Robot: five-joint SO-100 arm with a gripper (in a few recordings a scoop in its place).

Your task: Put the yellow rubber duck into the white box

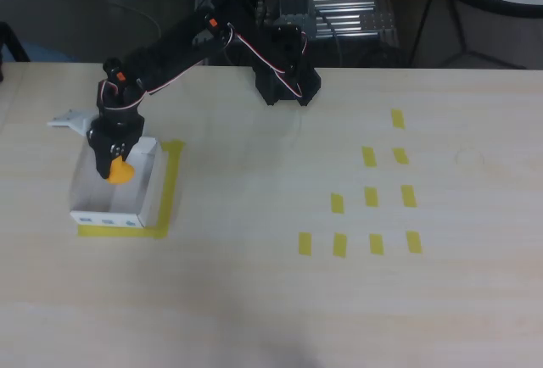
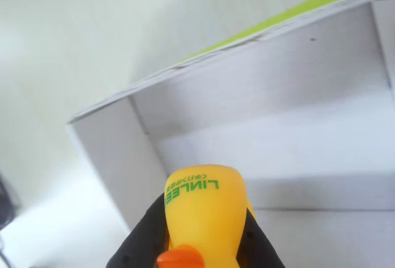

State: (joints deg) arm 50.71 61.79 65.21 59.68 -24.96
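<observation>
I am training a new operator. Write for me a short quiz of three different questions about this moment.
1. True or false: the yellow rubber duck lies loose on the table.
2. Over what does the hand hang in the overhead view? A) the small tape strips B) the white box C) the arm's base
3. Fill in: the tape around the box is ____ in colour.

Key: 1 false, the hand is shut on it. 2 B. 3 yellow.
</observation>
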